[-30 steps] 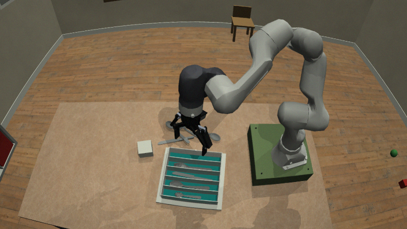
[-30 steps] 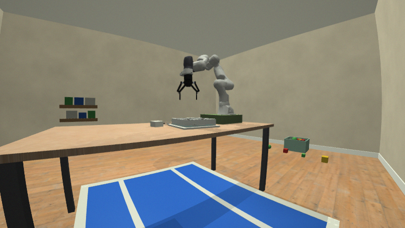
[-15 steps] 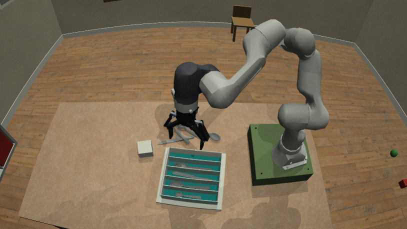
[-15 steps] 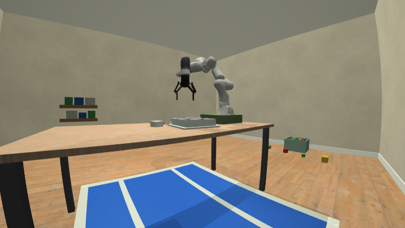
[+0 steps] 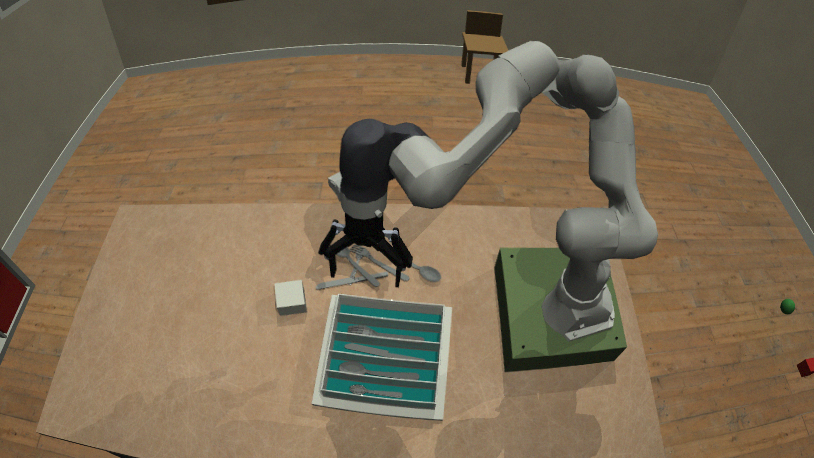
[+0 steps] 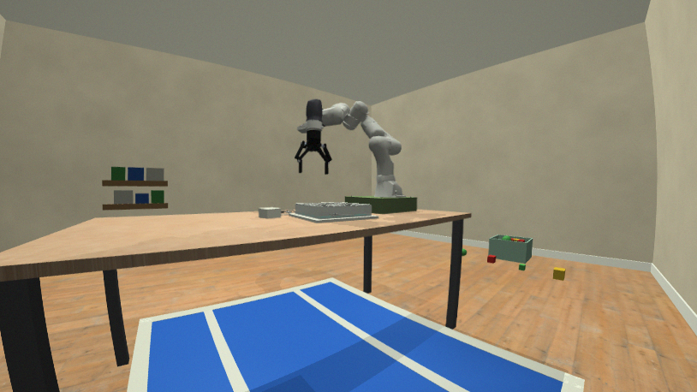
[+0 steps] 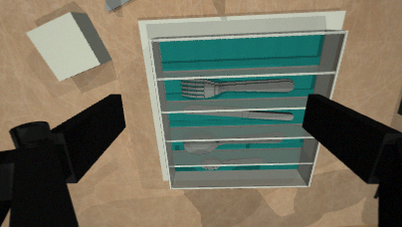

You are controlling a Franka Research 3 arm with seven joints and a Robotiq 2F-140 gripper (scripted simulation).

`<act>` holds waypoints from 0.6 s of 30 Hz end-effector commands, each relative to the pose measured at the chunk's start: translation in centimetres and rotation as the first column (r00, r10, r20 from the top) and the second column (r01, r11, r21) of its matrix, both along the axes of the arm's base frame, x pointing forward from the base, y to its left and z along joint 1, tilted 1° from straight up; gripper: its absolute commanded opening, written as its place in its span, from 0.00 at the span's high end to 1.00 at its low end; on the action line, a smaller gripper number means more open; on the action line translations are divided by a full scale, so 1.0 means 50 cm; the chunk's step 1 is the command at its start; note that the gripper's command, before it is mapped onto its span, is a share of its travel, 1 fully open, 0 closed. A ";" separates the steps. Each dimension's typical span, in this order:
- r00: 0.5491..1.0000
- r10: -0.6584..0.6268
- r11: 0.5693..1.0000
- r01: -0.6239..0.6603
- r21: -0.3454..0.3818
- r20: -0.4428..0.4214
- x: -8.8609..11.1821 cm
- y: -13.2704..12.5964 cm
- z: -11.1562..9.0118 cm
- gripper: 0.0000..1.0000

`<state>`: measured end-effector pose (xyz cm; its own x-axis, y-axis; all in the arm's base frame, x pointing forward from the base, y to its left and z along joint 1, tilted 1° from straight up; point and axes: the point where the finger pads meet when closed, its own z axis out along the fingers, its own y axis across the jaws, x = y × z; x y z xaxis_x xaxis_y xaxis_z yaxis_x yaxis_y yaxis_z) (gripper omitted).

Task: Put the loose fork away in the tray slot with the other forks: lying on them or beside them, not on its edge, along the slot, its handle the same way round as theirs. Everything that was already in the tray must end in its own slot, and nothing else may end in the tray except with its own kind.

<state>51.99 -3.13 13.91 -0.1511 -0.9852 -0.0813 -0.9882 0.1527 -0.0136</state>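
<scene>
Black two-fingered end effector spread fully wide, gripping nothing, hanging high above the tan wooden surface. Pointing straight down in the wrist view, fingers framing the grey cutlery tray with teal slot floors. Five slots: far one bare, then a grey fork, a knife, a large spoon, a small spoon, heads all toward the same tray end. Loose grey fork lying flat outside the tray, just beyond its far rim, in a crossed heap with a loose spoon and a loose knife. Small pale-grey block beside the tray's corner.
</scene>
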 end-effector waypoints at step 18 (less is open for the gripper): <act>0.911 0.412 0.911 -0.411 -0.023 0.012 0.034 -0.070 -0.024 0.00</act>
